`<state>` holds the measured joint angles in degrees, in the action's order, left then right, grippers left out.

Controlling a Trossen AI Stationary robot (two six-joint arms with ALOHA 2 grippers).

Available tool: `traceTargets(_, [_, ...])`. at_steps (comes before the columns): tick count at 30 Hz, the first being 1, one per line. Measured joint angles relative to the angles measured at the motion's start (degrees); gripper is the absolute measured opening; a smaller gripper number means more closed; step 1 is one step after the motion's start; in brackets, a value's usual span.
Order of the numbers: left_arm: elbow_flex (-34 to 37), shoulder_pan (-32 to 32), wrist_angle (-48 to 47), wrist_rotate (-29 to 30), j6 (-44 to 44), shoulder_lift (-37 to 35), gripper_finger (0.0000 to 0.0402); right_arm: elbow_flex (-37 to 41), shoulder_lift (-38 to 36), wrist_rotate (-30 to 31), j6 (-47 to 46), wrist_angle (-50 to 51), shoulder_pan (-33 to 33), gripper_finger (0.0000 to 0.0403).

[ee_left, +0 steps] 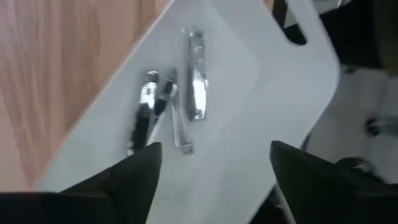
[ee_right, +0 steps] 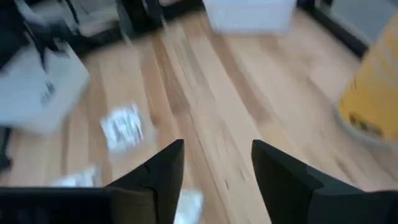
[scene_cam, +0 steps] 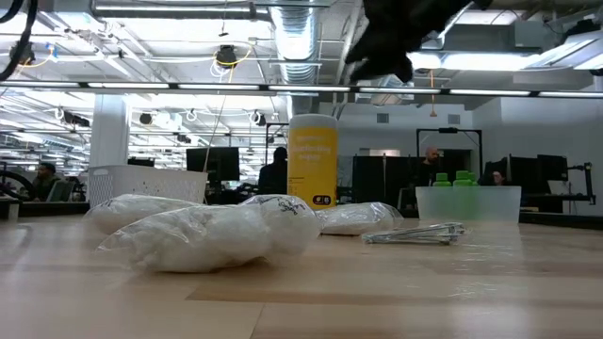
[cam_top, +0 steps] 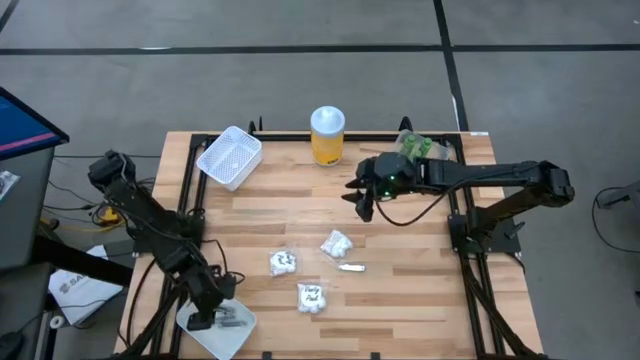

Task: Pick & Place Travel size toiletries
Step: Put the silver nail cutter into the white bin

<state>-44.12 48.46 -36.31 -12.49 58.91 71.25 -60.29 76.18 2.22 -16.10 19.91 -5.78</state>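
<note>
Three white packets (cam_top: 283, 262) (cam_top: 337, 243) (cam_top: 312, 297) lie flat mid-table, with one slim silvery tube (cam_top: 352, 267) beside them. Three more silvery tubes (ee_left: 171, 109) lie in the flat white tray (cam_top: 240, 340) at the near left corner. My left gripper (ee_left: 214, 149) hovers open just above that tray, touching nothing. The green round pieces (scene_cam: 455, 178) sit in the clear tub (cam_top: 415, 147) at the far right. My right gripper (cam_top: 362, 200) hangs open above the table, between the tub and the packets (ee_right: 122, 126).
A tall yellow jar with a white lid (cam_top: 327, 135) stands at the far edge, and a white mesh basket (cam_top: 229, 156) sits to its left. The flat tray overhangs the near left corner. Bare wood lies around the packets. People stand in the room behind (scene_cam: 431, 160).
</note>
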Motion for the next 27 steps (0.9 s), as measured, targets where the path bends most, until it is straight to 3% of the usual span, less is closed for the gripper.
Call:
traceTargets(5, [0.00,-2.78,0.91,2.00,2.77,-6.01,0.0301,-0.11,2.29,0.13,-0.44,9.95,2.81,0.0208])
traceTargets(11, [-0.01,-8.68,0.90,12.61,1.06,-17.06,0.0276,-0.14,9.22,-0.89,5.35,12.63,9.54,0.0221])
traceTargets(19, [-0.02,-19.19,2.90,27.94,-11.01,-28.73,0.0275,-1.40,15.54,-2.81,9.71,18.11,12.13,0.0227])
traceTargets(27, [-0.02,-29.20,9.24,32.17,-21.41,-30.81,0.0294,-2.10,20.49,-5.40,9.72,18.71,17.17,0.0249])
